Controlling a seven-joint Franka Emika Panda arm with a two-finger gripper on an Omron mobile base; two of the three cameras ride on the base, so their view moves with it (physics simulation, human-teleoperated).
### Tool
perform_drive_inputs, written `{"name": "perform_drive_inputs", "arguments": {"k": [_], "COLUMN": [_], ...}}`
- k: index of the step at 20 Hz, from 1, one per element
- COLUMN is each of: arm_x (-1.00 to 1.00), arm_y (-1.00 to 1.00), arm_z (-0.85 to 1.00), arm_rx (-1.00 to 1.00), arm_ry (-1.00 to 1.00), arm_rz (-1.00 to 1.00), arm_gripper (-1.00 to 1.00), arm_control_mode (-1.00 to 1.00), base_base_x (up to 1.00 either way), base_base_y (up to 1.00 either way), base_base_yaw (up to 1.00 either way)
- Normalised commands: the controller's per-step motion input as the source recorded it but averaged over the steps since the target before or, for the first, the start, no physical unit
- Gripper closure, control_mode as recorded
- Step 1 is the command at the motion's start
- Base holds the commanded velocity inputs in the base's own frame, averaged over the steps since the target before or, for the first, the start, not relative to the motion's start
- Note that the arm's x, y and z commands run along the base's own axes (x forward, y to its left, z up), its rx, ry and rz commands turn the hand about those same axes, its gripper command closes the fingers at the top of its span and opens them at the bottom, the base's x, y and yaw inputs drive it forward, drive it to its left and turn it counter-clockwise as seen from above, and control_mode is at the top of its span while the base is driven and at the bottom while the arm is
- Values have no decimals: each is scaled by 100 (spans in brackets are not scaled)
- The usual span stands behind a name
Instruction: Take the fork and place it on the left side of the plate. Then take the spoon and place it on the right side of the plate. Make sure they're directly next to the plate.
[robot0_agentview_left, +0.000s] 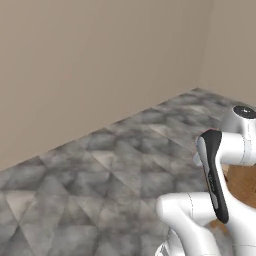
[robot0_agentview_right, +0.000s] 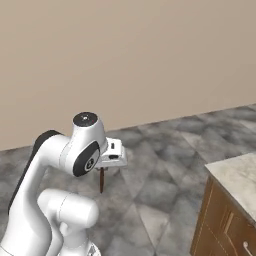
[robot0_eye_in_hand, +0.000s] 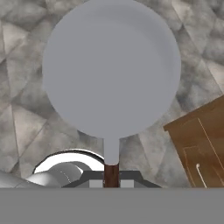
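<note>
- Spoon sits closest to the lens. Its grey bowl spreads over the upper middle of the hand view, and its brown handle runs down to the bottom centre.
- Floor of grey tiles lies under the spoon, so it hangs in the air and rests on nothing.
- Wooden cabinet with a pale stone table on top is cut off at the lower right of the right base view. Most of the table's surface cannot be seen.
- Gripper is clenched on the spoon's handle, at centre left of that view.
- Judged step: the spoon is being carried. Next it must reach the plate's right side and be set down touching or just beside the rim.
- Where the plate lies, and whether the fork is placed, cannot be told.
</note>
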Motion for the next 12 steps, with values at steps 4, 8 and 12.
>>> {"name": "perform_drive_inputs", "arguments": {"k": [4, 8, 12], "arm_x": [0, 0, 0], "arm_y": [0, 0, 0], "arm_z": [0, 0, 0], "arm_rx": [0, 0, 0], "arm_ry": [0, 0, 0], "arm_rz": [0, 0, 0], "arm_gripper": [100, 100, 100], "arm_control_mode": [100, 100, 100], "base_base_x": [100, 100, 100], "base_base_y": [0, 0, 0], "base_base_yaw": [-31, -33, -36]}}
